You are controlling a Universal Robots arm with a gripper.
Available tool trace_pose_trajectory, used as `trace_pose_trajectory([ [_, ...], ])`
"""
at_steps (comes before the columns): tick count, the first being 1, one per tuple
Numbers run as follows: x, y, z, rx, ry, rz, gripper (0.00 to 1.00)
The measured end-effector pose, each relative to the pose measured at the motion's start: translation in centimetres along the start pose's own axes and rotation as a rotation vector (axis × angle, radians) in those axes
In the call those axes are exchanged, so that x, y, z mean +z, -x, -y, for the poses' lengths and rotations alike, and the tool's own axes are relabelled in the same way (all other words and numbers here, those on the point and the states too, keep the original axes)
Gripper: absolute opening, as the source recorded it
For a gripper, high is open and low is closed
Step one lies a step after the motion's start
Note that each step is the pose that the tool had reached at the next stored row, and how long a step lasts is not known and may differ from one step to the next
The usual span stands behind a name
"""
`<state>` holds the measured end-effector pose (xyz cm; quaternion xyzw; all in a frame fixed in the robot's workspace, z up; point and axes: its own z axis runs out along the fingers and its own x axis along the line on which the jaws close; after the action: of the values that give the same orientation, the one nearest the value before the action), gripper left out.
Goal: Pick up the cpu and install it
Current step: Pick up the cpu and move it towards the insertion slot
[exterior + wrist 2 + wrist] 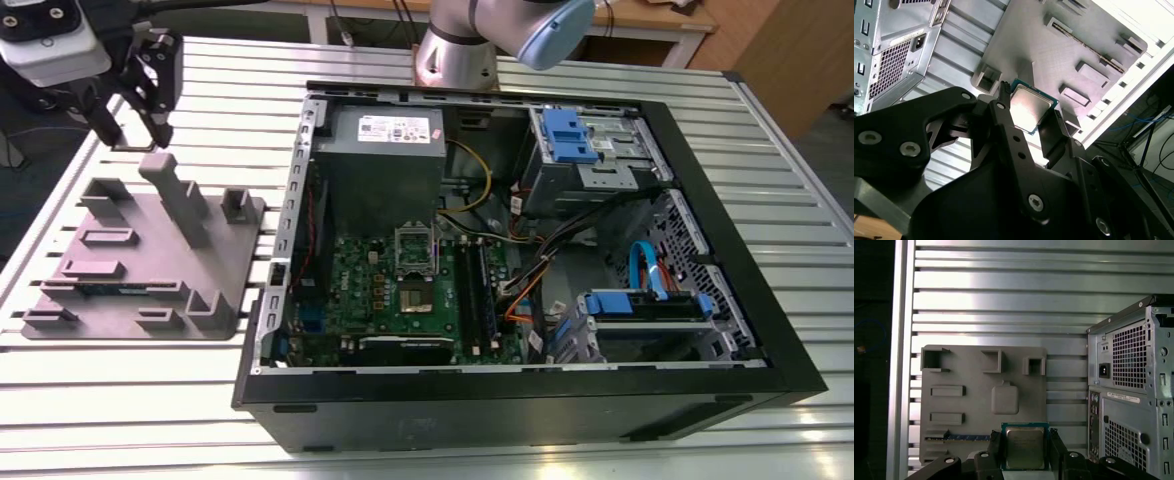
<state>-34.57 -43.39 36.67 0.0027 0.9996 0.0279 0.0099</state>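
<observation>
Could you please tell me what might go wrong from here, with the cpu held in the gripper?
The gripper holds the cpu only by two opposite edges, near the grey tray; it could slip or tilt in transit. The socket lies low inside the open case, beside memory sticks and cables that the gripper might snag. A tilted chip may seat badly.

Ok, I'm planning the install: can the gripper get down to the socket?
Probably yes: the case is open on top and nothing lies over the socket; cables run beside it. The gripper, shut on the cpu, hangs near the tray, outside the case.
</observation>
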Motion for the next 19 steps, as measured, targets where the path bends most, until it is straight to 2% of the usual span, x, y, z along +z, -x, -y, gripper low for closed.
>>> trace_pose_trajectory([
  [5, -0.54, 0.01, -0.03, 0.000, 0.0001, 0.0000, 0.47],
  [19, -0.77, 0.02, -0.04, 0.000, 0.0001, 0.0001, 0.47],
])
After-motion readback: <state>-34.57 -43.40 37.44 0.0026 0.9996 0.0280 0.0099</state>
